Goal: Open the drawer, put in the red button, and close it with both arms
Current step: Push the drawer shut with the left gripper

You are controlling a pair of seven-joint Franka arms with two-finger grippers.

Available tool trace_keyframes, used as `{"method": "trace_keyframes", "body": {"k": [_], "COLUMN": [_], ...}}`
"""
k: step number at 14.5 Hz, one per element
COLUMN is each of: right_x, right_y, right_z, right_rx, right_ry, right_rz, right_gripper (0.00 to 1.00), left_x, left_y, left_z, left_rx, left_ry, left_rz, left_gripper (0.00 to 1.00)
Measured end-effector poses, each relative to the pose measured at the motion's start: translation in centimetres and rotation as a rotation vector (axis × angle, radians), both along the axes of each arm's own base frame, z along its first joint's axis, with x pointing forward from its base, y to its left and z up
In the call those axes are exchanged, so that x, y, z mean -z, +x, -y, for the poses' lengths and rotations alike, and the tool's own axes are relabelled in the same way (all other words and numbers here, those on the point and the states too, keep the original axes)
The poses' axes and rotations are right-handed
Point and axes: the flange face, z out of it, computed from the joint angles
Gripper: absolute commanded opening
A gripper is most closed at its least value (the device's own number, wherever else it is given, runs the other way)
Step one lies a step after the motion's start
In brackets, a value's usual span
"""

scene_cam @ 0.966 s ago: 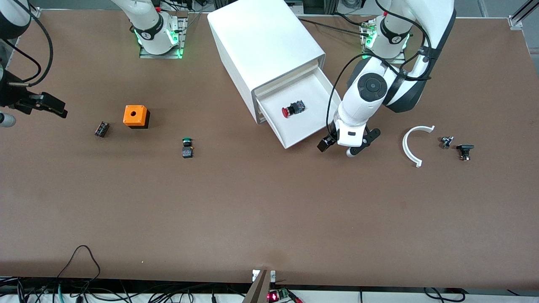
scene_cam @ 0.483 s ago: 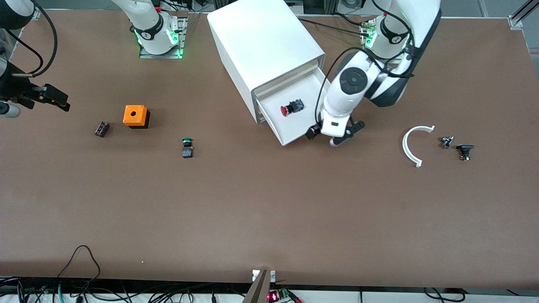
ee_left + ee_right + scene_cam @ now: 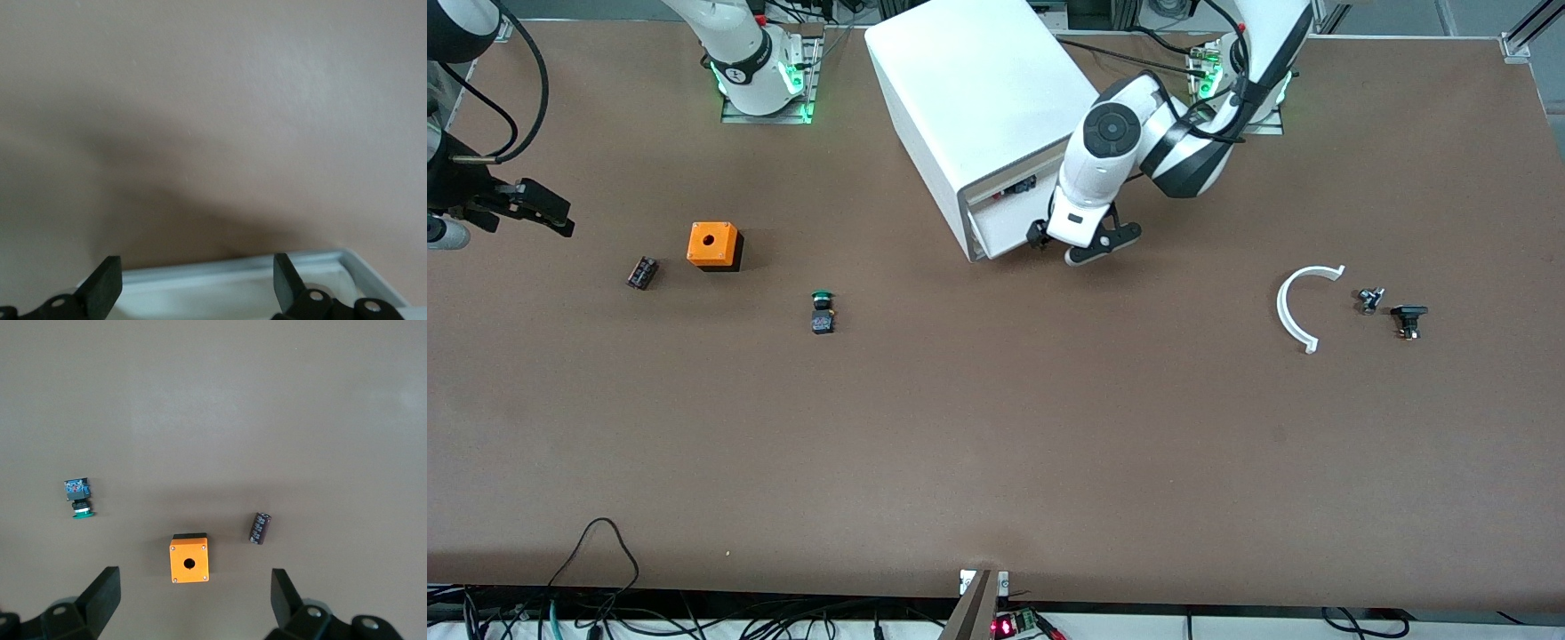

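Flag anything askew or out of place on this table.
Nothing looks damaged or spilled. The cabinet sits at an angle to the table edge, and its drawer is not fully shut, with the open left gripper at its front. The right gripper waits, open.

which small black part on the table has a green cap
The green-capped button, standing alone nearer the front camera than the orange box; the other black bits lack caps.

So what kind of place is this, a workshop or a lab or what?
Most likely a robotics lab: two white arms bolted to a large brown table, electrical parts such as the orange box and green-capped button laid out on it, and loose cables along its edge.
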Motion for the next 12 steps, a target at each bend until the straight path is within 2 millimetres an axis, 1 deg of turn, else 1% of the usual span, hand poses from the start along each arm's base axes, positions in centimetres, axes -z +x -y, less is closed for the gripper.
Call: {"method": "trace_keyframes", "body": {"k": [3,6,10,12], "right_x": [0.0,0.0,-0.6,-0.7], "right_y": [0.0,0.1,0.3,0.3], "right_z": [0.0,0.1,0.1,0.1], "right_rx": [0.002,0.009,0.009,0.009], "right_ry": [0.000,0.000,-0.001,-0.001], "right_rz": [0.000,0.003,0.017,0.019], "right_gripper": [1.00,1.00,1.00,1.00], "left_x": [-0.2,-0.2,-0.5,-0.4], "left_y": [-1.1,-1.4,-2.6,-2.5], "left_z": [1.1,1.3,2.5,2.4], "left_rx": [0.027,0.034,0.061,0.061], "left_ry": [-0.008,-0.009,-0.017,-0.017], "left_rz": [-0.003,-0.004,-0.007,-0.007], "left_gripper": [1.00,1.00,1.00,1.00]}}
